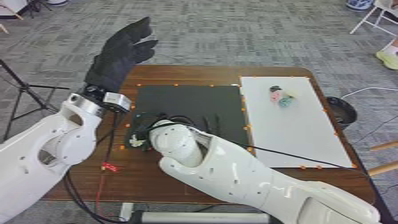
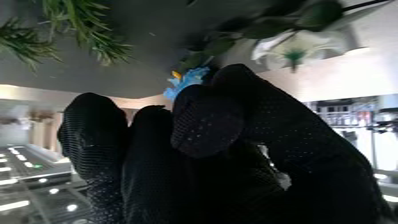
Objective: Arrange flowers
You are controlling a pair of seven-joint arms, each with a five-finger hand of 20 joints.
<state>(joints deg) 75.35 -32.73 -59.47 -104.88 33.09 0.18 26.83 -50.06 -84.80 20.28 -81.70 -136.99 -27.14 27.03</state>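
Grey carpet (image 1: pixel 222 40) is spreading beyond the brown surface (image 1: pixel 182 72). Flower-picking seems under way: the right hand (image 2: pixel 311 130) is working around eight o'clock on the black mat (image 1: pixel 187 97), its grip impossible to tell. Beside it, a blue flower (image 2: pixel 185 82) is showing, its stem and long axis hidden; a leafy stem (image 2: pixel 320 15) is slanting away. The next move is probably calling for a careful lift. The left hand (image 1: pixel 120 55) is waiting, fingers apart, towards eleven o'clock.

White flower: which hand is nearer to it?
Right. The right hand is close to the white flower in the right wrist view; the left hand is out past the far left corner of the table.
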